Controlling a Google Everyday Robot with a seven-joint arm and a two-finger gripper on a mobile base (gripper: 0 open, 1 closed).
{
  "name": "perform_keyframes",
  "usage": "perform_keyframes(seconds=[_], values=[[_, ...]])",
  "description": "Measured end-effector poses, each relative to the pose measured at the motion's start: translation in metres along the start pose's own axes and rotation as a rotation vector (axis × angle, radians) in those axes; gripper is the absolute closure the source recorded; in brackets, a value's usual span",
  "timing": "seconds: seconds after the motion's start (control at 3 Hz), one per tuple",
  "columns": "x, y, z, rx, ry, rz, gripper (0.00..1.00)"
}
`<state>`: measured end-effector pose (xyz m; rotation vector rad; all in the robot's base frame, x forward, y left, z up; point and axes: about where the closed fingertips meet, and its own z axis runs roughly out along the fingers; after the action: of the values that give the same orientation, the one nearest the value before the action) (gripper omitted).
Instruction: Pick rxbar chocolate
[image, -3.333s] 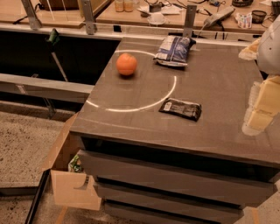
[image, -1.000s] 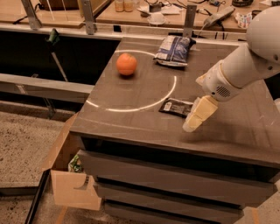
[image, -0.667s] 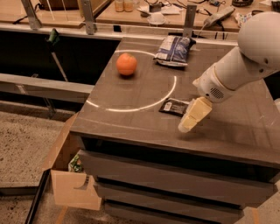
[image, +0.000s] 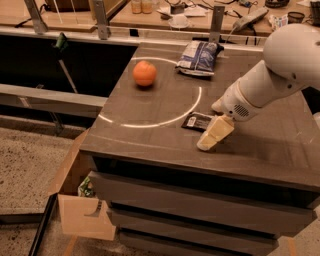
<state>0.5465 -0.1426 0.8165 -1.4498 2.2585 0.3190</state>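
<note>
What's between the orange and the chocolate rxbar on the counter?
Only bare countertop crossed by the white arc separates the orange from the rxbar chocolate in the camera view. The gripper is at the bar's right end.

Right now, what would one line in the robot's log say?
target: rxbar chocolate, flat on table | pincer: at the bar, covering one end, contact unclear | nearby: orange, blue-white bag

The arm (image: 272, 75) is smooth glossy white, built of rounded shells: a large dome-like joint narrows to a thick cylindrical wrist with a small patch of dotted vent holes. The gripper (image: 208, 141), pale cream and blocky, sits near the front edge of the counter (image: 145, 142), right of its middle.
</note>
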Motion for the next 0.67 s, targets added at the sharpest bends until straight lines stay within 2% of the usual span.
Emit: perform_keyframes(seconds=[0.67], values=[[-0.0076,-0.0007,-0.014,0.0,0.0,0.0,0.91]])
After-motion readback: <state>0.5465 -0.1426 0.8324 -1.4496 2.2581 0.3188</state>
